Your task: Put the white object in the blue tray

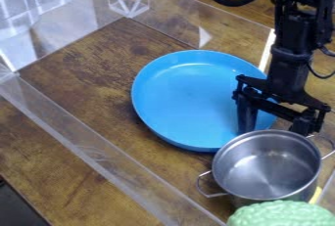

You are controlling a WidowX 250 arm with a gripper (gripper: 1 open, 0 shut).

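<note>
We're at step 1 — locating the white object; our black robotic gripper [277,122] hangs by the round bright-blue plastic tray [183,100], finger state unclear; next, we judge, find that object, unidentified here.

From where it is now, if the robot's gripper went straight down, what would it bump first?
Probably the blue tray, near its right edge; how far below the gripper isn't clear.
</note>
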